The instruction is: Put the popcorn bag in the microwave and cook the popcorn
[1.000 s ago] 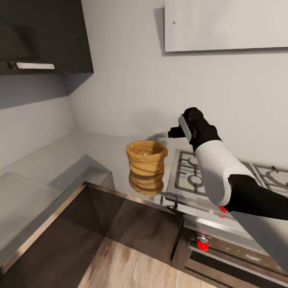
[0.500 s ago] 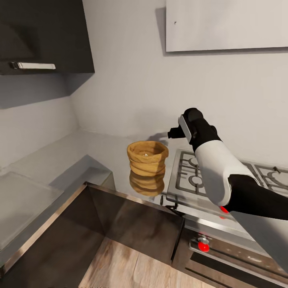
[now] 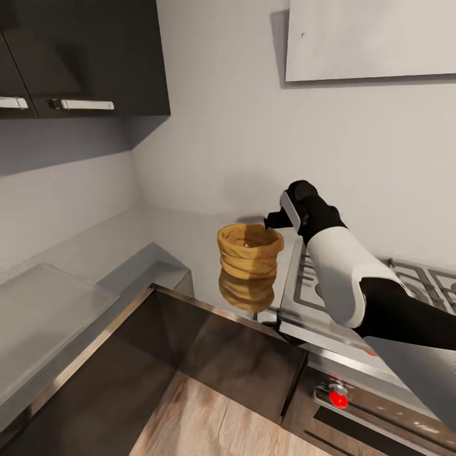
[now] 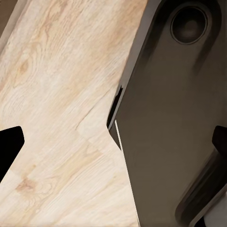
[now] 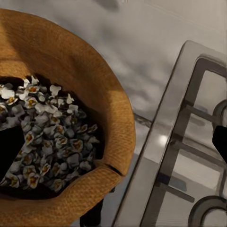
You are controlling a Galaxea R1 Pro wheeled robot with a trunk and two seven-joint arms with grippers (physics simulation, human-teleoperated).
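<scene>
Our right gripper (image 3: 273, 220) jaws spread, straddling bag (image 3: 250, 249) rim; soft rim may crumple, spilling popcorn (image 5: 52, 142).

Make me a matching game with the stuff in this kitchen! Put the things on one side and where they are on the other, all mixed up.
Things:
1. squat tan-yellow popcorn bag
2. small white popcorn kernels
3. steel gas hob with dark grates
4. dark wall cabinet with silver handles

Places:
A. inside the sack
B. high on the wall
C. on the grey metal-look countertop
D. beside the sack, under the right arm

Pairs: 1-C, 2-A, 3-D, 4-B
</scene>
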